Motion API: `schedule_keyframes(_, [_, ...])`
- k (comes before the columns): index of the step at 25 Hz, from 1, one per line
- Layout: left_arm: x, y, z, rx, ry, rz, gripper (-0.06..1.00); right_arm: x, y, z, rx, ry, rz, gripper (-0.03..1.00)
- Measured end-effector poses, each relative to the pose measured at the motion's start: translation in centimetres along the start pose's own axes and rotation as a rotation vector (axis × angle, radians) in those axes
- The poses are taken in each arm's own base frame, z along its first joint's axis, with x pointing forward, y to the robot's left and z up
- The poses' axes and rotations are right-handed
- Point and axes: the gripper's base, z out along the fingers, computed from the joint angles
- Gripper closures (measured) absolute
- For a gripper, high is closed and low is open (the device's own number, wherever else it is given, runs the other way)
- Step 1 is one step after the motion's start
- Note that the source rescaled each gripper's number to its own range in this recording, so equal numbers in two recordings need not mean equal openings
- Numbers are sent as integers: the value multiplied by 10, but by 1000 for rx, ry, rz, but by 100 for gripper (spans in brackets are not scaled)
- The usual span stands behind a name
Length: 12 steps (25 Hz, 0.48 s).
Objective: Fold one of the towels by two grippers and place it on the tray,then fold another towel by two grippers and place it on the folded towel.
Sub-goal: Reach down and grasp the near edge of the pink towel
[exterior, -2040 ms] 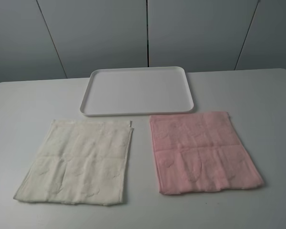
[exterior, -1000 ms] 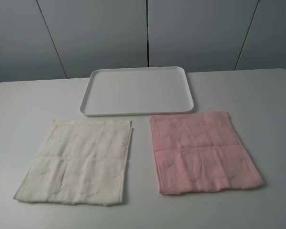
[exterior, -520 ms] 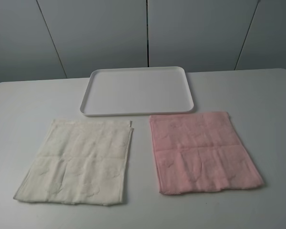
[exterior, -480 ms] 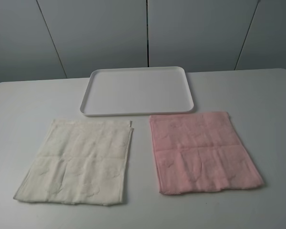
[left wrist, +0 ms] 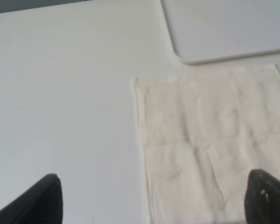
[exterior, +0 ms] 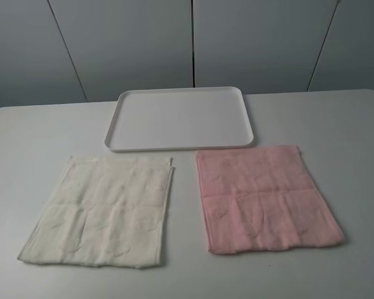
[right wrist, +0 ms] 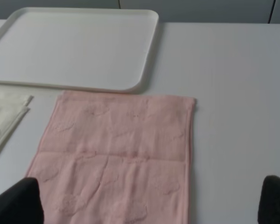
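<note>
A cream towel (exterior: 103, 212) lies flat on the white table, left of a pink towel (exterior: 265, 196). A white tray (exterior: 181, 117) sits empty behind both. Neither arm shows in the exterior high view. In the left wrist view my left gripper (left wrist: 151, 200) is open, its black fingertips (left wrist: 44, 198) spread wide above the near left edge of the cream towel (left wrist: 210, 140). In the right wrist view my right gripper (right wrist: 149, 200) is open, its fingertips (right wrist: 16, 200) spread above the pink towel (right wrist: 121, 154). Neither holds anything.
The tray's corner (left wrist: 224, 32) shows in the left wrist view, and the tray (right wrist: 74, 46) shows beyond the pink towel in the right wrist view. A corner of the cream towel (right wrist: 4, 116) lies beside the pink one. Grey wall panels stand behind the table.
</note>
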Motion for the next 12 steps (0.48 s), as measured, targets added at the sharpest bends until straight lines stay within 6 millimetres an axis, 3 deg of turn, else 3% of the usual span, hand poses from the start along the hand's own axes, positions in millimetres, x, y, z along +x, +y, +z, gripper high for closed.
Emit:
schedule_keyframes(6, [-61, 0, 23, 62, 12, 80, -6, -34, 0, 12, -24, -2, -46, -3])
schedule_keyframes(12, [-116, -7, 77, 235, 70, 167, -6, -70, -5, 39, -34, 118, -152, -3])
